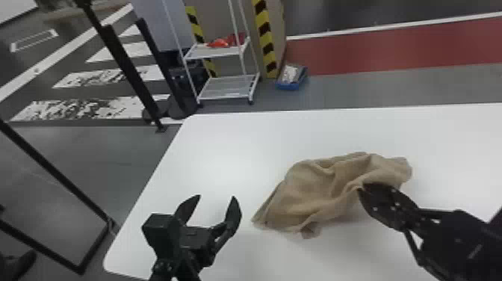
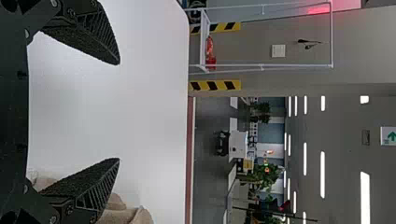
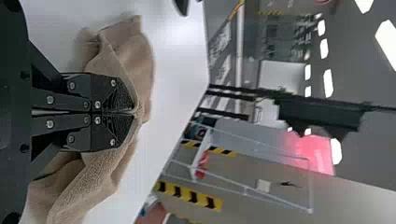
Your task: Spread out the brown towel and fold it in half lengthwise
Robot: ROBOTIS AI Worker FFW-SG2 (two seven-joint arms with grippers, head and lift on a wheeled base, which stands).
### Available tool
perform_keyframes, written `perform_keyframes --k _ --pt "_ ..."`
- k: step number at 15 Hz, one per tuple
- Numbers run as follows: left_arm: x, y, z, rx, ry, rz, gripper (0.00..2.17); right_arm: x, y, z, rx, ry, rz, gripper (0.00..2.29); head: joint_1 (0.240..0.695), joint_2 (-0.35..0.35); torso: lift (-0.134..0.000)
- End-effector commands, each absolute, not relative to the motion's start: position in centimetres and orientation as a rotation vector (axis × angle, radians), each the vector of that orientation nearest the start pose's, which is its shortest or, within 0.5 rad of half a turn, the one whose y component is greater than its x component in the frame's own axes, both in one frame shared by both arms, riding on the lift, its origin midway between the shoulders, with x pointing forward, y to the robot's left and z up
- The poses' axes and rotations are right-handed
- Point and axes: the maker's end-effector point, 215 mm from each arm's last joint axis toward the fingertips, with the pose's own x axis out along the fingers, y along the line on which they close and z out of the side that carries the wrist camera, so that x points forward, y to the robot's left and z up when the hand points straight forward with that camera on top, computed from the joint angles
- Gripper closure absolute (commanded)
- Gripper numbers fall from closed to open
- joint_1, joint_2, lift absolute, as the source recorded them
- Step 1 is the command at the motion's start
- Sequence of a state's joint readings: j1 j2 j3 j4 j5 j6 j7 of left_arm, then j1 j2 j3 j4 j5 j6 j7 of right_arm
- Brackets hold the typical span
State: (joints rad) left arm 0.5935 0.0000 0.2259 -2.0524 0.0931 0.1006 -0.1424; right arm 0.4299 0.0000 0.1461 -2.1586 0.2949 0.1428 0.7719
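Held a pinch of the brown towel [image 1: 321,187] in the right gripper [image 1: 361,187], with both fingertips drawn together on a fold at the cloth's right side. In the right wrist view, saw the pinched edge run in between the closed tips, with brown cloth draped away on both sides of them. Had the left gripper [image 1: 216,197] wide open over the white table [image 1: 224,149], to the left of the towel, with its two fingers well apart and bare tabletop showing between them. Saw part of the cloth past one of those fingers in the left wrist view. Found the towel crumpled on the table, bunched into ridges and folds, with a pointed corner aimed toward the left gripper and a small flap turned out at the near edge. Looked farther out, past the table's rounded far left corner, to a white cart [image 1: 228,87] with something red [image 1: 220,43] on its upper shelf. Noted a blue box [image 1: 289,86] with pale contents on the floor near the cart, yellow and black striping [image 1: 265,37] behind, a red floor strip [image 1: 373,52] off to the right, and black metal posts [image 1: 129,71] to the left of the cart.
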Motion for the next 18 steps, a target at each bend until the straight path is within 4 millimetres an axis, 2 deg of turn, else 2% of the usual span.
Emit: perform_keyframes --k 1,2,3,6,11,14,16,18 --pt "40.2 32.0 -39.8 -0.006 0.202 0.057 0.16 38.3 1.2 -26.8 -0.167 -0.112 0.922 1.42 0.695 0.35 -0.124" --pt "40.2 31.9 -39.8 -0.007 0.202 0.056 0.16 38.1 1.9 -25.4 -0.152 -0.156 0.928 1.42 0.695 0.35 -0.124" --pt "40.2 31.8 -39.7 -0.007 0.201 0.054 0.16 38.2 1.8 -23.8 -0.143 -0.211 0.907 1.42 0.695 0.35 -0.124" --pt "40.2 32.1 -39.5 -0.004 0.198 0.058 0.16 38.5 0.4 -20.0 -0.107 -0.33 0.847 1.42 0.695 0.35 -0.124" --pt "40.3 31.8 -39.3 -0.01 0.194 0.053 0.16 39.8 -5.8 -14.8 -0.066 -0.416 0.743 1.42 0.695 0.35 -0.124" --pt "40.3 31.8 -39.4 -0.01 0.196 0.052 0.16 41.5 -11.0 -14.6 -0.042 -0.398 0.657 1.42 0.695 0.342 -0.124" --pt "40.4 31.6 -39.4 -0.012 0.194 0.048 0.16 42.7 -16.0 -16.2 0.012 -0.371 0.577 1.42 0.695 0.297 -0.124" --pt "40.4 31.6 -39.5 -0.012 0.196 0.049 0.16 43.8 -21.5 -18.7 0.061 -0.324 0.475 1.42 0.695 0.24 -0.124"
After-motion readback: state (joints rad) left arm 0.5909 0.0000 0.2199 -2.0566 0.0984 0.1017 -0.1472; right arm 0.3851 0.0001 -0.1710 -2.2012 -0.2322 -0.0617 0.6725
